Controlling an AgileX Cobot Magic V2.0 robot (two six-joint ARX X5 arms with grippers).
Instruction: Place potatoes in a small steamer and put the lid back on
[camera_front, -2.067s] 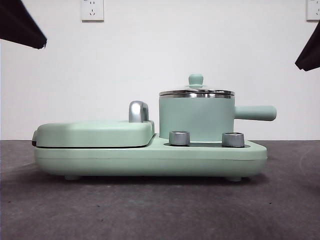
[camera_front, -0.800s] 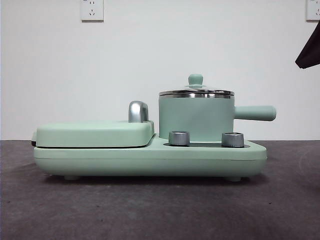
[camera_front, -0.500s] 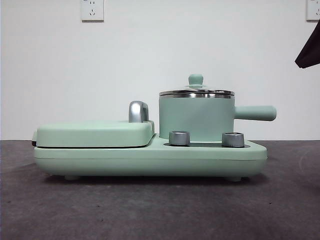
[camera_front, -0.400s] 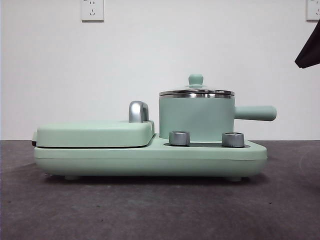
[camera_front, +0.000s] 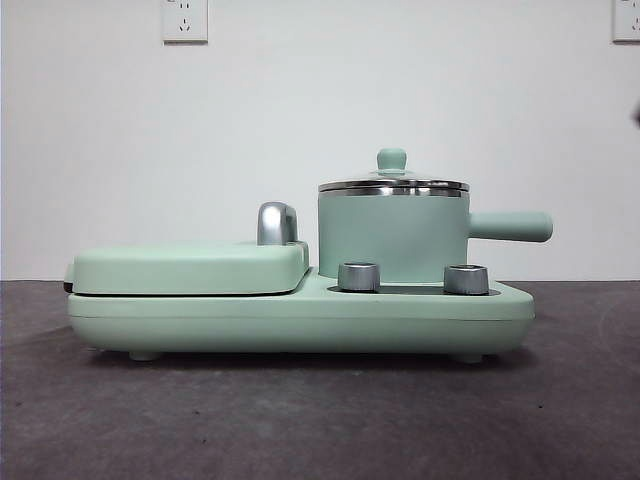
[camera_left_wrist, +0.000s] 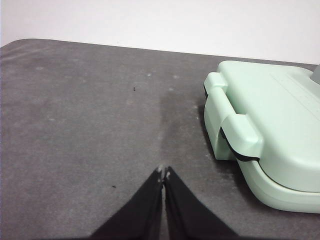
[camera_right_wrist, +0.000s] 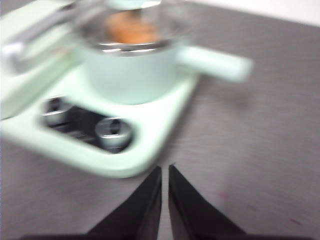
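The small steamer (camera_front: 392, 235) stands on the right half of a mint-green cooker base (camera_front: 300, 322), its straight handle pointing right. The lid (camera_front: 392, 185) sits on the steamer's rim, green knob up. In the blurred right wrist view, the potatoes (camera_right_wrist: 131, 27) show as an orange-brown lump through the glass, inside the steamer (camera_right_wrist: 130, 75). My right gripper (camera_right_wrist: 165, 169) is shut and holds nothing, over the table in front of the cooker's dial end. Beside the cooker's griddle end, my left gripper (camera_left_wrist: 163, 171) hangs shut and empty over bare table.
A flat mint-green griddle cover (camera_front: 190, 266) with a chrome handle (camera_front: 276, 222) fills the cooker's left half; it also appears in the left wrist view as the griddle cover (camera_left_wrist: 270, 115). Two steel dials (camera_front: 359, 276) (camera_front: 466, 279) sit in front of the steamer. The table is dark grey.
The black arm tip at the top left corner left the front view first. The one at the top right corner has now nearly gone too. The cooker, steamer and lid have not moved.
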